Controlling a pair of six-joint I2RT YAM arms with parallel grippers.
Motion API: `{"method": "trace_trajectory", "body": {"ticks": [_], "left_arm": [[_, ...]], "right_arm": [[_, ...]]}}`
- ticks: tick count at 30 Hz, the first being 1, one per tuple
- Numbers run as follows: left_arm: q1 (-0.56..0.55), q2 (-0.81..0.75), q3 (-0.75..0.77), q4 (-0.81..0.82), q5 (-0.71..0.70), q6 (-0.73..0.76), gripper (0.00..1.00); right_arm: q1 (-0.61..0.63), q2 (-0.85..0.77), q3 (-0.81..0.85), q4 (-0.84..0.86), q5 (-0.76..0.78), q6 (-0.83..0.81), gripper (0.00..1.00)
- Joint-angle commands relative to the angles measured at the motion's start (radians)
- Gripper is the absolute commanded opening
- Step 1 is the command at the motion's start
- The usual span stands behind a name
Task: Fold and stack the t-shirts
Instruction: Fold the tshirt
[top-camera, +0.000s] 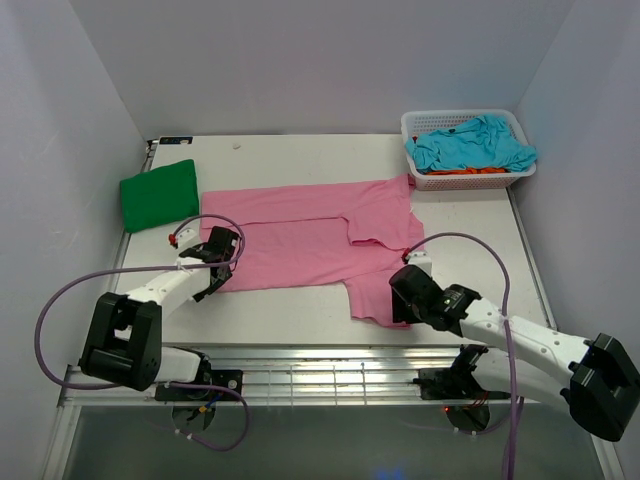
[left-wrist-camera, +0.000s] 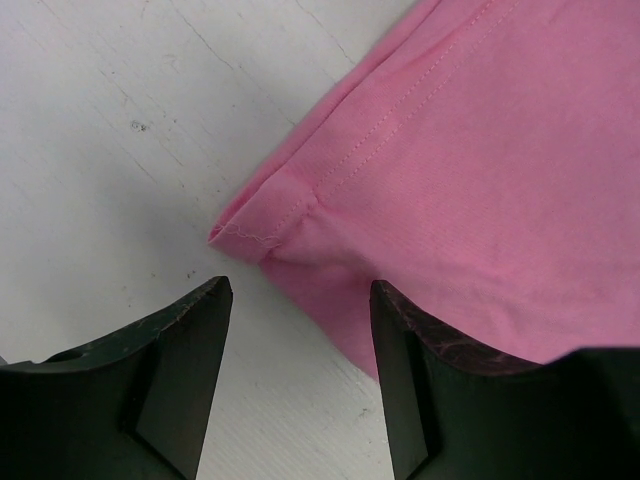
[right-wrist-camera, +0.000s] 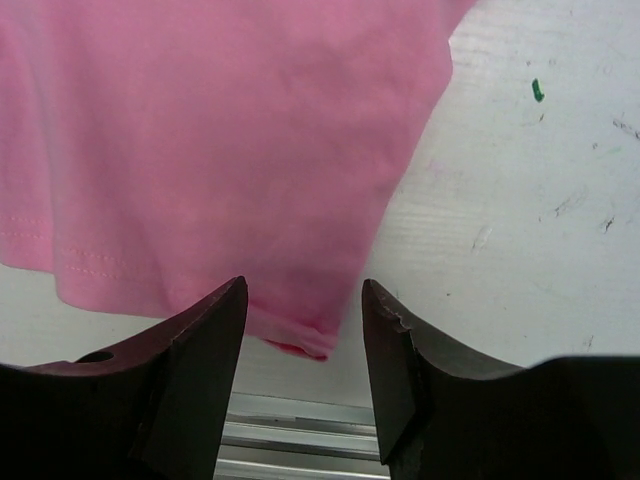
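Lying flat on the table (top-camera: 300, 150), the pink t-shirt (top-camera: 300, 240) is reaching from one arm to the other, the folded green t-shirt (top-camera: 158, 195) sitting beside its far left corner. The left gripper (left-wrist-camera: 300, 290) and right gripper (right-wrist-camera: 305, 290) are each standing open at a near corner, gripping nothing.

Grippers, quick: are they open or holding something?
Left gripper: open, empty, at a corner of the pink shirt.
Right gripper: open, empty, over that shirt's edge.

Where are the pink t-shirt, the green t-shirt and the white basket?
pink t-shirt (top-camera: 290, 245), top view, middle of its body.
green t-shirt (top-camera: 158, 195), top view, centre of the cloth.
white basket (top-camera: 450, 183), top view, front wall.
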Motion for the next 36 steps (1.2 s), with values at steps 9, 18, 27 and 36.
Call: {"method": "trace_trajectory", "body": {"ticks": [9,18,27,36], "left_arm": [[0.008,-0.006,0.028,0.032,0.023,0.026,0.68],[0.008,-0.023,0.02,0.036,0.022,0.028,0.68],[0.009,-0.031,0.019,0.035,0.019,0.026,0.68],[0.009,-0.026,0.023,0.026,0.011,0.021,0.65]], "right_arm": [[0.073,-0.084,-0.047,-0.126,-0.013,0.149,0.56],[0.106,-0.039,-0.046,-0.098,-0.007,0.157,0.48],[0.113,-0.044,-0.041,-0.109,0.028,0.163,0.1],[0.119,-0.055,0.019,-0.169,0.076,0.158,0.08]]}}
